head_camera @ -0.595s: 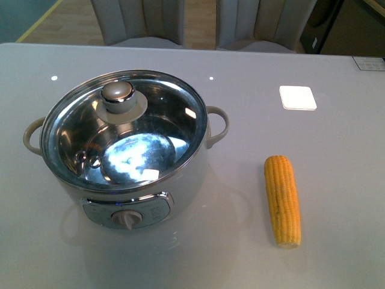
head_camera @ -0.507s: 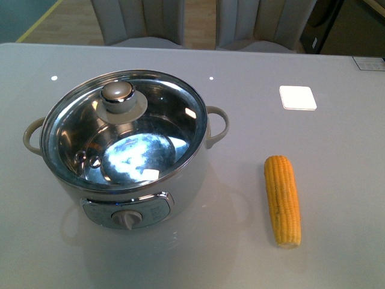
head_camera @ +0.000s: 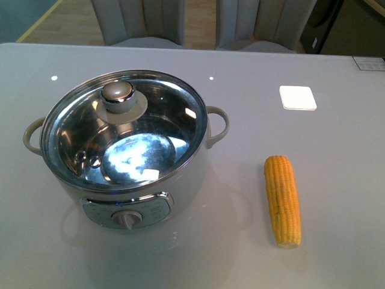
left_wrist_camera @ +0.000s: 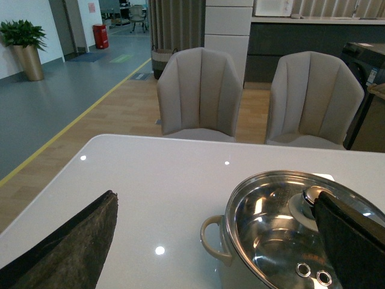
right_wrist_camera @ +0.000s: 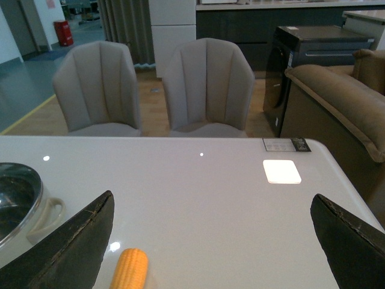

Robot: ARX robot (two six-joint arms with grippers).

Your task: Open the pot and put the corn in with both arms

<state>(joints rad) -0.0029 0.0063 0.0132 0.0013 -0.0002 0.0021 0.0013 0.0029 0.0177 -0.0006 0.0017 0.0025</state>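
We see the large pale grey-white electric pot (head_camera: 180, 195) on the left of the glossy grey surface (head_camera: 337, 156), with its round glass lid (head_camera: 156, 114) on top. The long yellow corn cob (head_camera: 283, 198) lies to its right, well apart, pointing from near to far. A white square pad (head_camera: 298, 97) sits far right.

The front view shows neither arm. The wrist views alone show the jaws. The left jaws are spread wide and hold nothing, one of them overlapping the lidded pot ahead. The right jaws are equally wide and empty, with the corn's tip in the gap, nearer one jaw. The wrist views also show two grey chairs (left_wrist_camera: 201, 90) more fully.
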